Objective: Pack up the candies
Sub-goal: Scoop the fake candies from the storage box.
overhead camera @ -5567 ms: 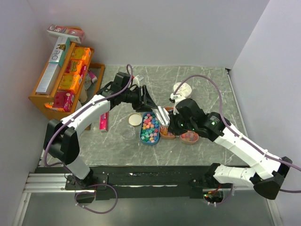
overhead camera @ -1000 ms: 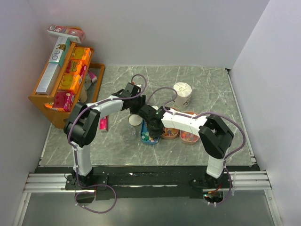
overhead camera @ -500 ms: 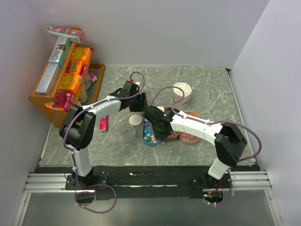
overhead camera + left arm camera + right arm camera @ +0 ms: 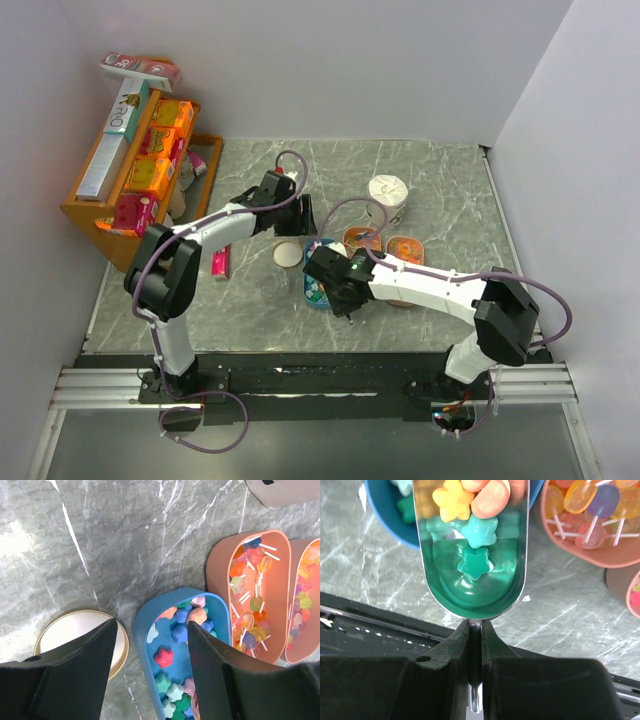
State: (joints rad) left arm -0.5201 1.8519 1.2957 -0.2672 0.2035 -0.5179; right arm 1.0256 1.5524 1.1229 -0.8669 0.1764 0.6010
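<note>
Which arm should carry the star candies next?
Right. The right fingers are shut on the scoop, which already holds star candies. The left fingers are open and empty above the blue tray.

This is a robot test cell in a lab, not a home. Plain white panels [image 4: 350, 60] box in a marble-patterned tabletop [image 4: 450, 170] on three sides. Well nearer than the left claw [image 4: 303, 215], at the near edge, a bare aluminium rail [image 4: 100, 385] and a black base plate [image 4: 320, 380] carry the bolted arms. Far to that claw's left stands a wooden rack [image 4: 82, 212] stocked with boxes [image 4: 150, 175].
</note>
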